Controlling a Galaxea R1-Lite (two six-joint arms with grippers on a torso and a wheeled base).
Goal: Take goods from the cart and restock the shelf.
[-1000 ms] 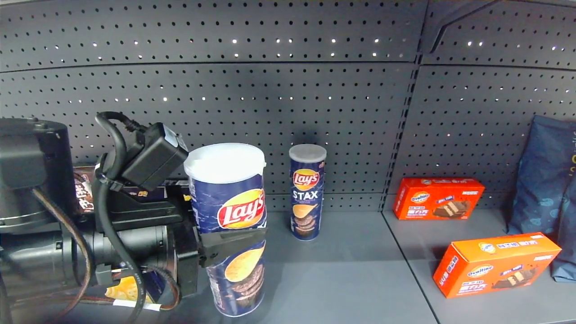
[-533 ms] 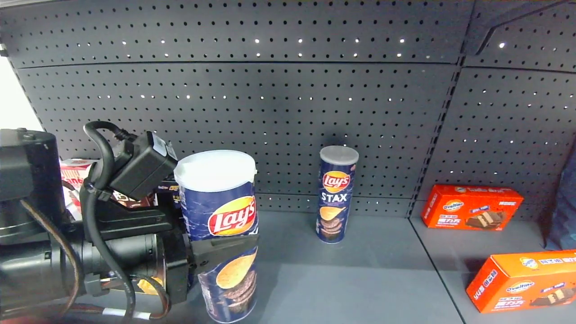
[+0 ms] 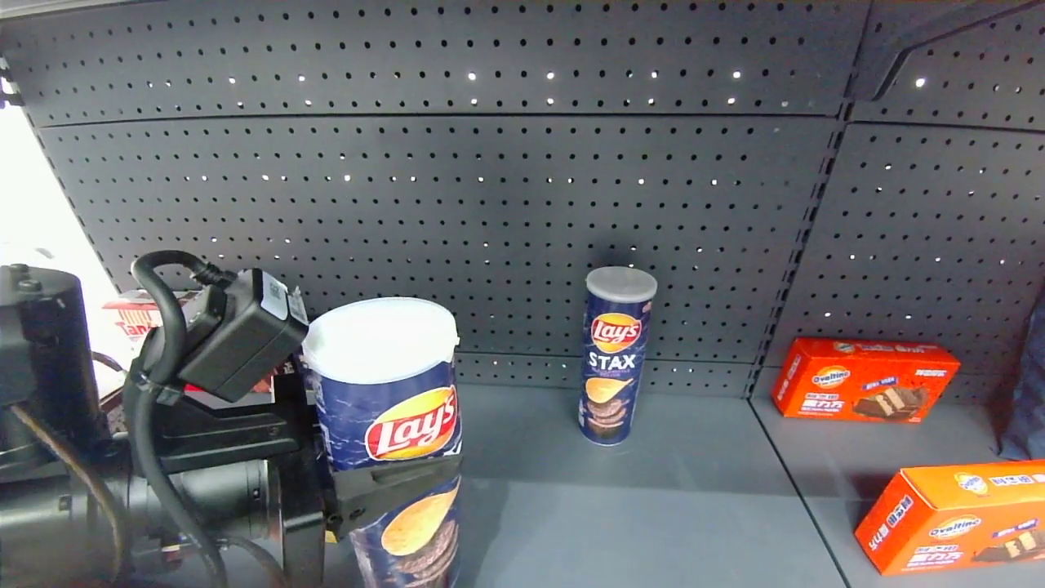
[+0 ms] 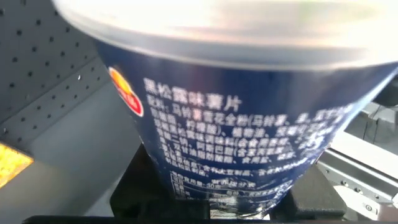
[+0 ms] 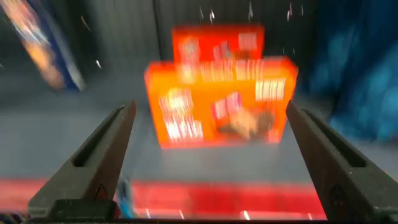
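Holds the chip can (image 3: 390, 408) upright, long axis vertical, clamped at mid-height in the left gripper (image 3: 393, 488) at the shelf's (image 3: 653, 506) near left, nearer and left of the standing can (image 3: 617, 359), with the right gripper (image 5: 209, 112) spread wide facing orange boxes (image 5: 217, 118).

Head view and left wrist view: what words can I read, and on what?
"Lay's", "STAX": far dark-blue cylindrical cardboard chip can.
"Lay's", "黑松露味薯片": near matching chip can in the jaws; fine print too small.
"Ovaltine": two orange cardboard boxes; other print too small.
Red-white packet: unreadable.
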